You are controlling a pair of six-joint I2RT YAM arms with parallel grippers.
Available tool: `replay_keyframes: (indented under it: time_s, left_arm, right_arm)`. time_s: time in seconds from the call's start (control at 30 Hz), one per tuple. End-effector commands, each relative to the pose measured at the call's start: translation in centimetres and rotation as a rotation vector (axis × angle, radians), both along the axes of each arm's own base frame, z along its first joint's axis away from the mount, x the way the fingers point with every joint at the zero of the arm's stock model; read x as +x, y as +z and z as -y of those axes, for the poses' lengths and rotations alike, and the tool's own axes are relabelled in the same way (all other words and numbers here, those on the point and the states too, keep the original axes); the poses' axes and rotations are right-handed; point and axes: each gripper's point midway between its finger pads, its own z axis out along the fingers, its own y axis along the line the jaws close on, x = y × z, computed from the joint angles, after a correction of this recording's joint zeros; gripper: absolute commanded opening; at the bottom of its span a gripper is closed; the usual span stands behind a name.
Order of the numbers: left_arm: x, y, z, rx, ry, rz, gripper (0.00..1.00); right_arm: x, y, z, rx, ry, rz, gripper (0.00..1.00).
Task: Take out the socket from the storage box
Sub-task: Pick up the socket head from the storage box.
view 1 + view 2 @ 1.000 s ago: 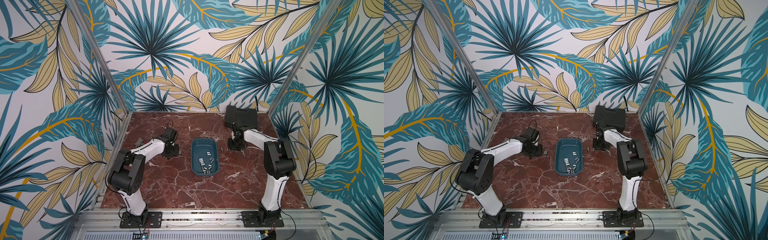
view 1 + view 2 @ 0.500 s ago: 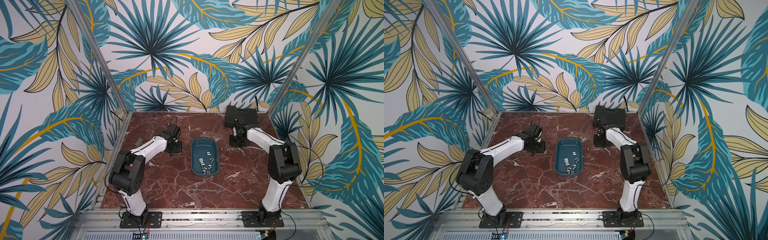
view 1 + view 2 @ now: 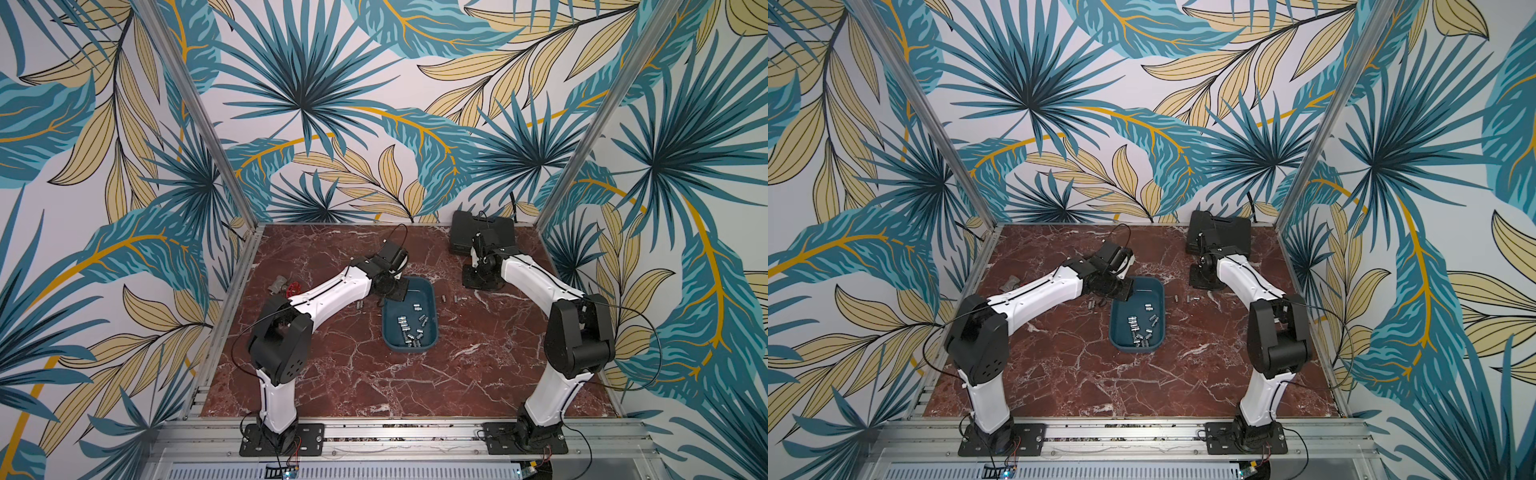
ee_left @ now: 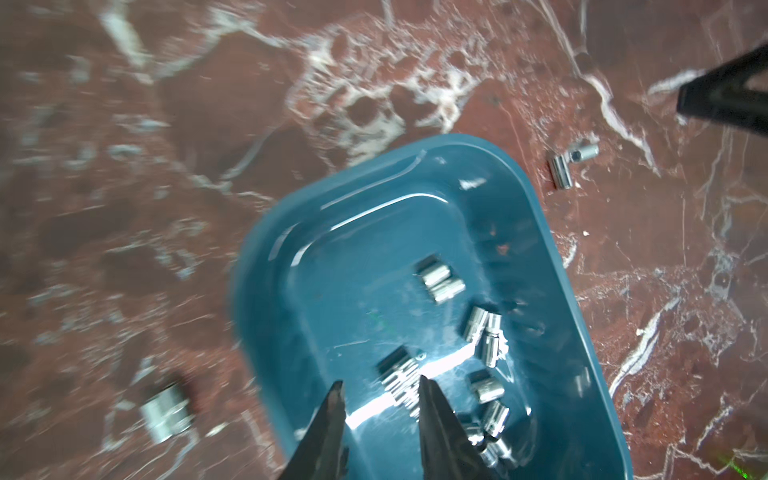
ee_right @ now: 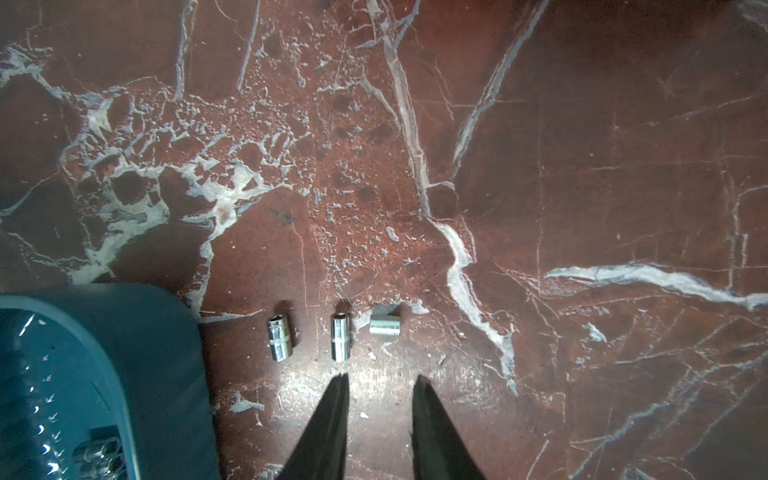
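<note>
Left pincer (image 4: 380,380) reaches over the storage box (image 4: 266,291), right pincer (image 5: 380,376) points down by 3 sockets (image 5: 340,336), both slightly parted

Sockets (image 3: 405,328) lie in the storage box (image 3: 417,291) — loose sockets (image 3: 457,298) flank it on the table (image 3: 374,386)

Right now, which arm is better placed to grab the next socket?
Left: the left tool hangs open over the storage box, close to its sockets; the right tool is outside it, over the table.
</note>
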Motion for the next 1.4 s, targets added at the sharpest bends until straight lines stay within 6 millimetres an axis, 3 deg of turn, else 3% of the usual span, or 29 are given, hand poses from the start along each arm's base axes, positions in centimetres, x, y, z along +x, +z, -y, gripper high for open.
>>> replay_keyframes:
  time_s: [0.0, 0.23, 0.73, 1.13, 1.37]
  left_arm:
    - [-0.2, -0.9, 2.2, 0.008, -0.067, -0.023, 0.33]
    - [0.3, -3.1, 4.6, 0.013, -0.105, -0.048, 0.34]
    - [1.6, -5.6, 6.7, -0.009, -0.101, -0.073, 0.38]
    - [1.9, -7.6, 6.5, 0.036, -0.079, -0.086, 0.38]
    - [1.2, -8.9, 5.2, 0.109, -0.073, -0.098, 0.28]
  right_arm:
    - [-1.3, -0.1, 0.6, -0.013, -0.013, -0.028, 0.29]
    - [-1.8, -0.8, 0.6, -0.007, -0.017, -0.041, 0.29]
    - [-1.9, -1.6, 0.3, 0.006, -0.007, -0.054, 0.29]
    - [-2.1, -2.1, 0.4, 0.007, -0.006, -0.061, 0.29]
    - [-2.0, -2.4, 0.3, 0.011, -0.006, -0.064, 0.29]
